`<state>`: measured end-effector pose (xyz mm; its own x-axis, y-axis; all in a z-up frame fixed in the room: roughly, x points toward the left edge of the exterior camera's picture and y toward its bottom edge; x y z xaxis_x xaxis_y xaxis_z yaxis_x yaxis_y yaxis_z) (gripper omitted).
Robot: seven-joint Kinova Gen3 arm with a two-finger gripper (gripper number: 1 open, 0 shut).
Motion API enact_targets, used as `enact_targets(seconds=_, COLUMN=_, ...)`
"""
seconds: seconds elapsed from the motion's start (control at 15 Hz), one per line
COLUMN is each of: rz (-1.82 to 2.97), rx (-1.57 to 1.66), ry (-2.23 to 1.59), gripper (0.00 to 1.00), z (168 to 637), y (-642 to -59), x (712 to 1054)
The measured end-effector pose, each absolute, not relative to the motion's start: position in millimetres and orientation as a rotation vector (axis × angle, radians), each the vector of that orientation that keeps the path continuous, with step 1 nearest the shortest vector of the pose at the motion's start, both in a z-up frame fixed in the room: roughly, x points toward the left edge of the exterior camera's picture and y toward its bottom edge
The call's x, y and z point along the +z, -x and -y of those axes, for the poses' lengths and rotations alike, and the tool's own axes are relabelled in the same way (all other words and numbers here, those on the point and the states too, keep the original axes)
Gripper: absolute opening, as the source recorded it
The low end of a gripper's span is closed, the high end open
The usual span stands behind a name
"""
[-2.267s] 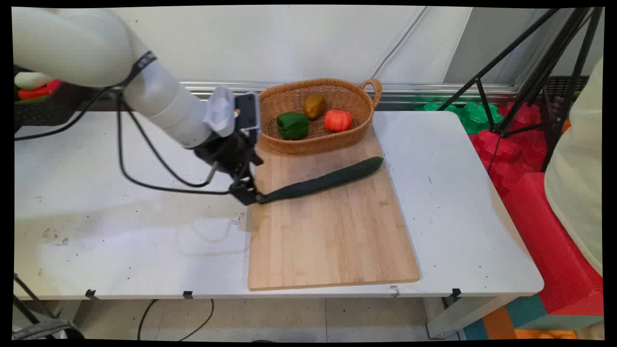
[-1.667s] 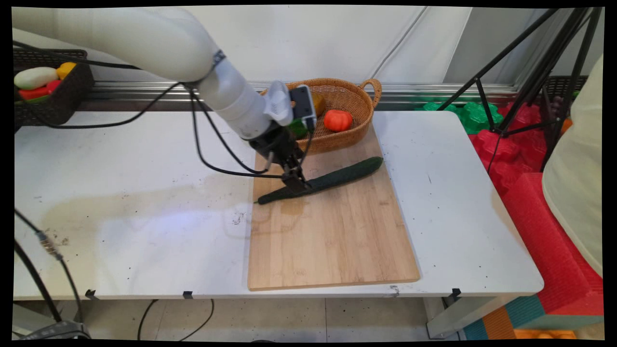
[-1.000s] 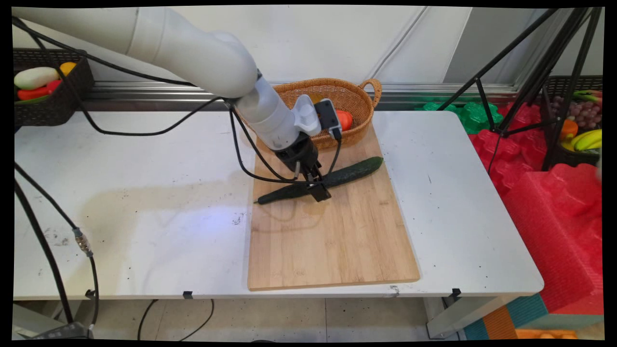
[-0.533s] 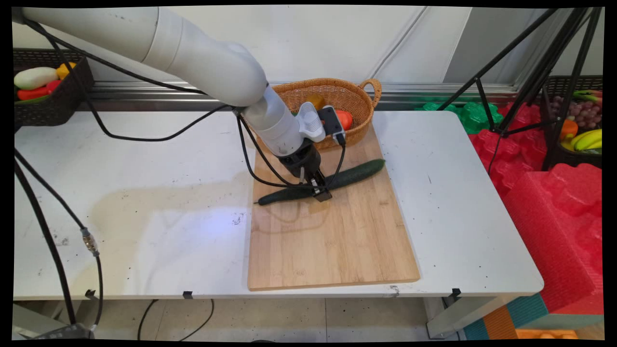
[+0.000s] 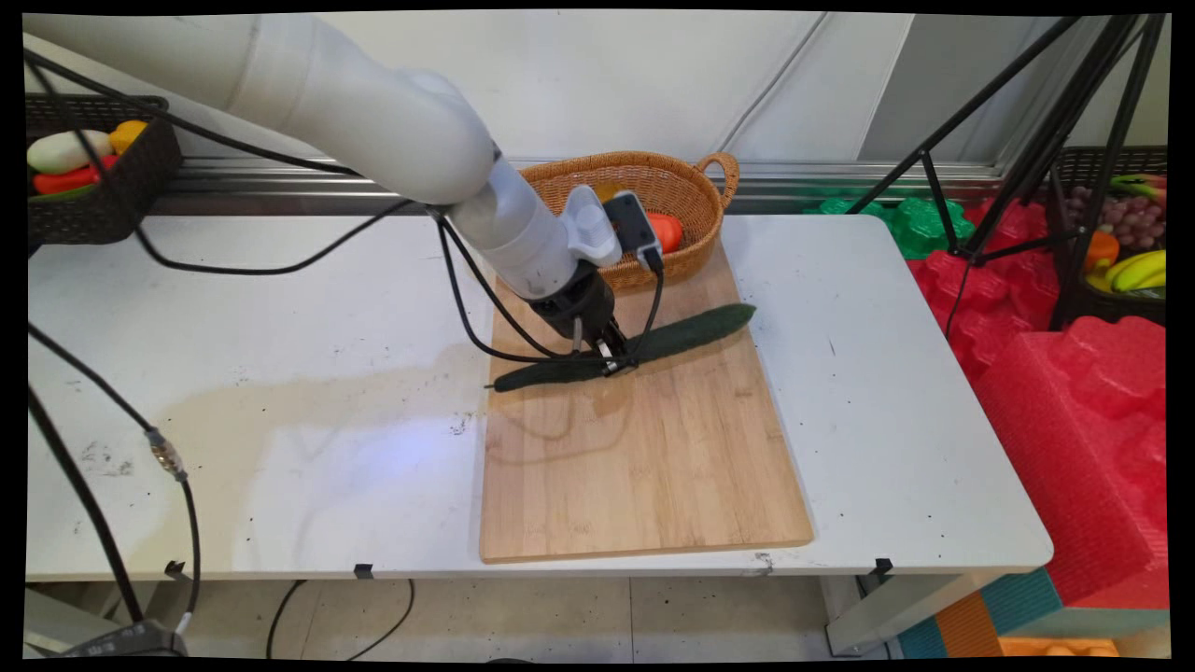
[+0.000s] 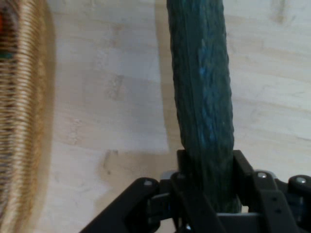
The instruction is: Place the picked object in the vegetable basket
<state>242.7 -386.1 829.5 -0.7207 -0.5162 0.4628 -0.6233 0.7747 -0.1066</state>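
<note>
- A long dark green cucumber [image 5: 624,348] lies across the upper part of a wooden cutting board [image 5: 644,457] on the white tabletop [image 5: 233,411], its long axis running diagonally from lower left to upper right of the main view.
- Its thin tip pokes just past the board's left edge; its blunt end reaches the board's right edge, near centre frame.
- The black gripper [image 5: 611,359] comes down on the cucumber about midway along its length, with one finger on each side of it and both closed against its skin.
- In the hand view the cucumber [image 6: 201,97] runs straight up the frame from between the fingers [image 6: 245,170], over the pale board [image 6: 112,97].
- A woven basket [image 5: 691,201] sits at the board's far end, in the upper middle of the main view; the arm hides its left half, and only part of an orange-red piece [image 5: 667,229] and a bit of a yellow one show inside.
- The hand view catches the basket's wicker side [image 6: 19,121] at its left edge.
- A dark crate of mixed produce [image 5: 65,163] sits at the upper left, cut off by the frame.
</note>
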Motion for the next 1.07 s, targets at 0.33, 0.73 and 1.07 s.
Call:
enact_targets(seconds=0.33, rz=2.473, rx=0.433, ry=-0.924, gripper=0.00, z=364.4, y=-250.6, x=881.0)
enact_targets(seconds=0.73, rz=2.339, rx=0.591, ry=-1.020, gripper=0.00, z=371.4, y=-267.5, x=940.8)
enact_targets(seconds=1.07, rz=2.273, rx=0.734, ry=-1.110, gripper=0.00, z=407.3, y=-286.3, x=965.9)
